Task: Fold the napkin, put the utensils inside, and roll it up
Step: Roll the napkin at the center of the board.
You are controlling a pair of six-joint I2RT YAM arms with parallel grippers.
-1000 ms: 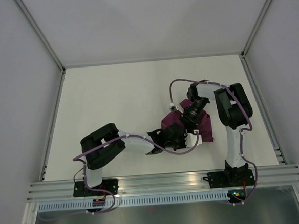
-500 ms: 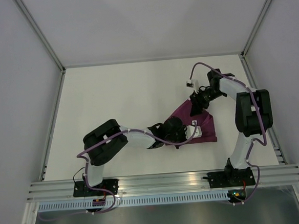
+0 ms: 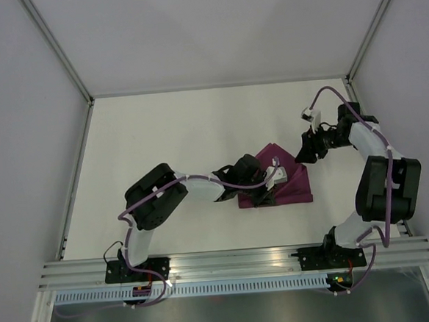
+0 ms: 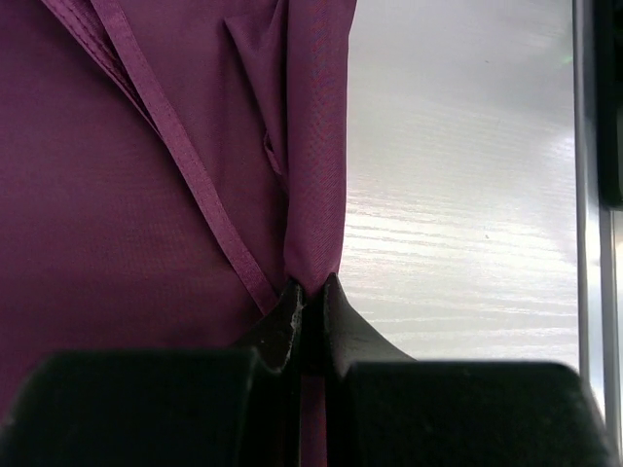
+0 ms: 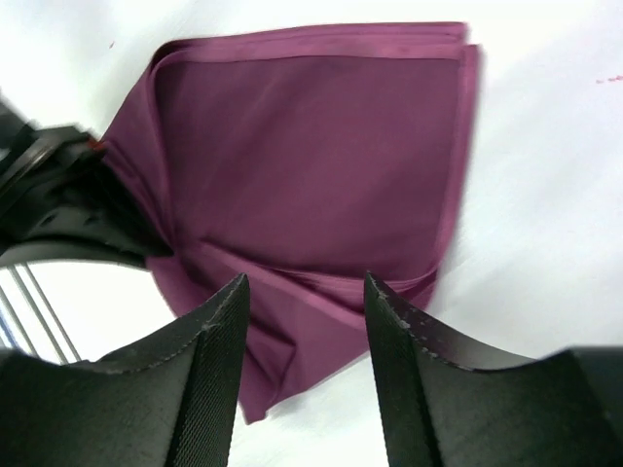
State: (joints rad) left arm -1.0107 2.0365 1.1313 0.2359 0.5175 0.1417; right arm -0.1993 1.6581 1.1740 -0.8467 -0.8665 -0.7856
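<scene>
Folded purple napkin on white surface, left claw pinching its edge, right claw open, holding nothing.

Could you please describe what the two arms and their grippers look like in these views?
Both the left arm and the right arm have white links between bulky black joint housings, on black bases. A thin purple cable loops along each. The left gripper and right gripper are black; the right one's fingers are broad and finely textured inside.
</scene>
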